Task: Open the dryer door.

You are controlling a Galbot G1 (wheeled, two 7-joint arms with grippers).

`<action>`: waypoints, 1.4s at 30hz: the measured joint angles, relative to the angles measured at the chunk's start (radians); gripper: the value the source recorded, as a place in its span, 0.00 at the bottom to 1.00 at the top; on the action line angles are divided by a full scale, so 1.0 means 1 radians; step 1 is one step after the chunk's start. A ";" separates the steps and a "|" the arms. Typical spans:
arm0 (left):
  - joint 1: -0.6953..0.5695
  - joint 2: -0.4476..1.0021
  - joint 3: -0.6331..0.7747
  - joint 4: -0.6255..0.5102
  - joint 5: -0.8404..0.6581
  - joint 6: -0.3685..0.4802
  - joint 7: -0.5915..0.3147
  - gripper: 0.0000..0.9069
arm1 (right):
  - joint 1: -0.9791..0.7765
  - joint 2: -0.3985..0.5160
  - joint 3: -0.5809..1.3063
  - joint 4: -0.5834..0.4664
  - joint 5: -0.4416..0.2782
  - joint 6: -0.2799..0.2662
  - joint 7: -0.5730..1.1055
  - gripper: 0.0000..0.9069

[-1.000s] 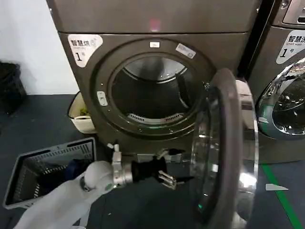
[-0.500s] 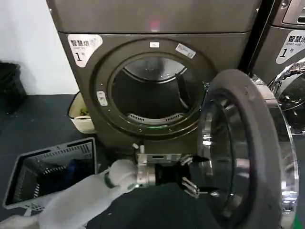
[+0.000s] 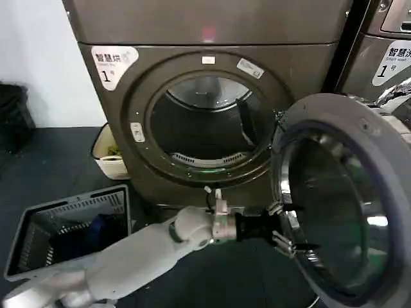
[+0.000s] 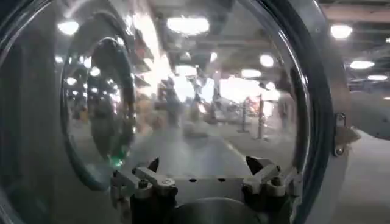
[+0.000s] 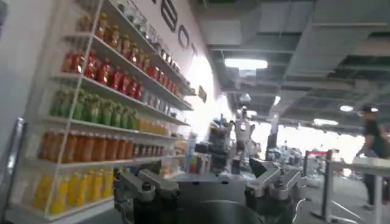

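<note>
Head view: my left claw (image 3: 287, 232), spread open, presses the dryer door's (image 3: 343, 212) inner glass; I should push steadily outward.

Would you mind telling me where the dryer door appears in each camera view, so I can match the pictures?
Head view: the dryer door stands swung open at lower right, inner face showing.
Left wrist view: its glass bowl spans the picture, the grey rim at one side.
Right wrist view: the door is not in it.
Shared landmark: the left gripper, open, at the door's inner rim.
</note>
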 joint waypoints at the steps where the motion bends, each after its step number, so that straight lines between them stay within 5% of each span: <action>1: -0.010 -0.011 0.006 0.009 0.002 -0.002 -0.004 1.00 | -0.001 -0.001 0.007 -0.002 0.000 -0.003 0.001 1.00; 18: -0.156 -0.196 0.101 0.206 0.004 -0.021 -0.050 1.00 | 0.013 0.002 0.157 -0.027 -0.139 -0.093 0.002 1.00; 30: -0.214 -0.337 0.137 0.350 0.038 -0.032 -0.082 1.00 | 0.030 -0.017 0.247 -0.044 -0.227 -0.209 0.036 1.00; 42: -0.226 -0.419 0.141 0.420 0.057 -0.046 -0.103 1.00 | 0.026 -0.031 0.291 -0.055 -0.242 -0.224 0.058 1.00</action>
